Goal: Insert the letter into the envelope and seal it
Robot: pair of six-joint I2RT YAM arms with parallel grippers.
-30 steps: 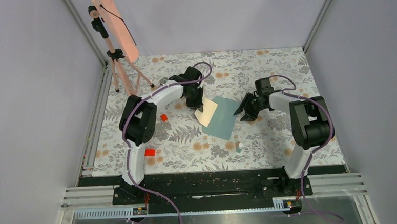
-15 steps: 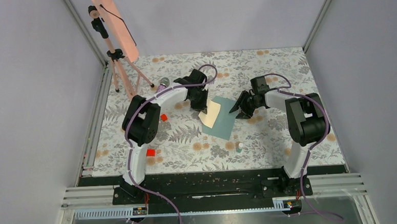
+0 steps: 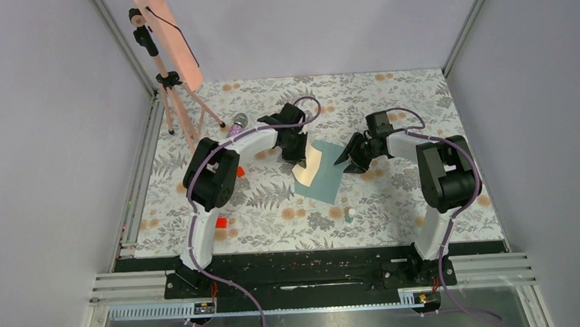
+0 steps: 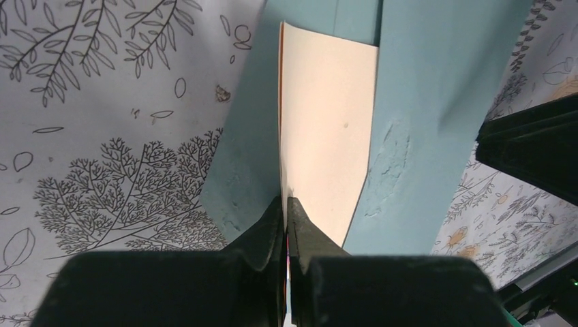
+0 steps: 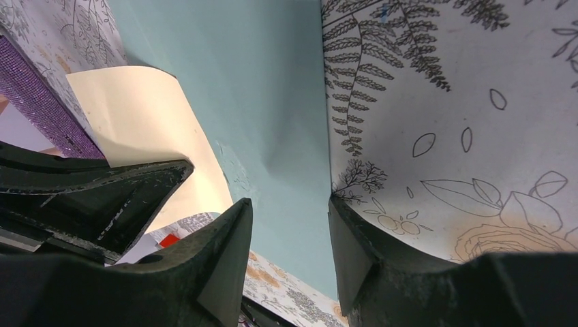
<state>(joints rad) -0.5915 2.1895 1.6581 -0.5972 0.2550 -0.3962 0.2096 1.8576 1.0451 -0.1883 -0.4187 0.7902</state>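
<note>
Two arms rise from the near edge of the flower-patterned table (image 3: 394, 203). Nearest on the table lie one red block (image 3: 220, 222) on the left and one small white-topped thing (image 3: 350, 214) on the right, well apart. A second red block (image 3: 239, 171) sits farther in, beside the left arm.

In the middle lies the single envelope (image 3: 328, 178), flat and turned at a slant. The one letter (image 3: 307, 167) lies on the envelope's left part, its left edge lifted. The left gripper (image 4: 285, 204) has its fingers pressed together on that edge. The right gripper (image 5: 290, 225) stands at the envelope's far right edge with its fingers apart and teal paper showing between them; whether they touch it I cannot tell.

Farther left are one small silvery thing (image 3: 240, 121) and, at the far left corner, one tripod (image 3: 170, 87) carrying one salmon panel (image 3: 164, 28).
</note>
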